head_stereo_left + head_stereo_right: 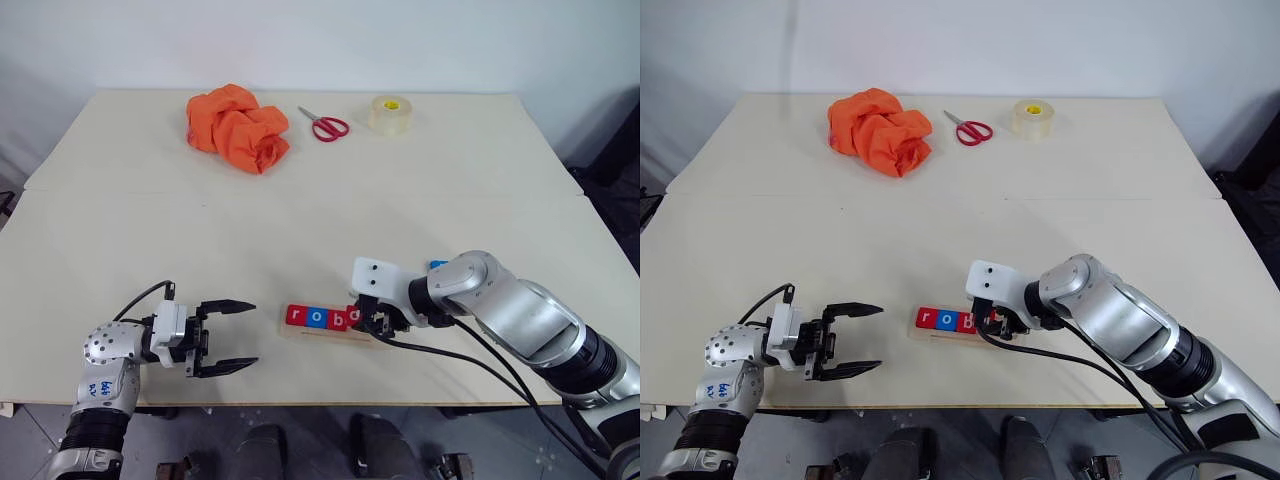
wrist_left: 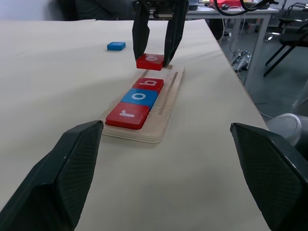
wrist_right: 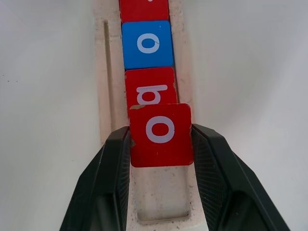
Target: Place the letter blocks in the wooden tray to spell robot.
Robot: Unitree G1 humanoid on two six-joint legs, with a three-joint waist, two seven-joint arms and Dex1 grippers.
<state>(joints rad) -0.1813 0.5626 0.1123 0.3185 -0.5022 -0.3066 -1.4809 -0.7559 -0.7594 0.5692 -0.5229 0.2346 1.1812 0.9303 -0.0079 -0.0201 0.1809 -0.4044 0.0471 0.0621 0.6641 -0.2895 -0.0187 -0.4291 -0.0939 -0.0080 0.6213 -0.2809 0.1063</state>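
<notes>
Wooden tray: pale grooved strip lying flat near the front edge of the bench, between the two arms. Holds three letter blocks in a row, touching: red "r", blue "o", red "b". The stretch of tray past the "b" is bare.

Red "o" block: clamped by its two side edges in the right tool, face up, raised off the wood just past the "b" and overlapping that block's near edge in the right wrist view.

Blue block: lies flat on the bench beyond the tray, apart from it; letter not readable.

Right arm: reaches in from the right, wrist bent, tool pitched downward over the open end of the tray, fingers upright on either side of the block.

Left tool: level above the bench near the front edge, pointing toward the tray's "r" end, jaws wide and holding nothing; well apart from the tray.

Far side of bench: crumpled orange cloth, red-handled scissors, roll of clear tape.
</notes>
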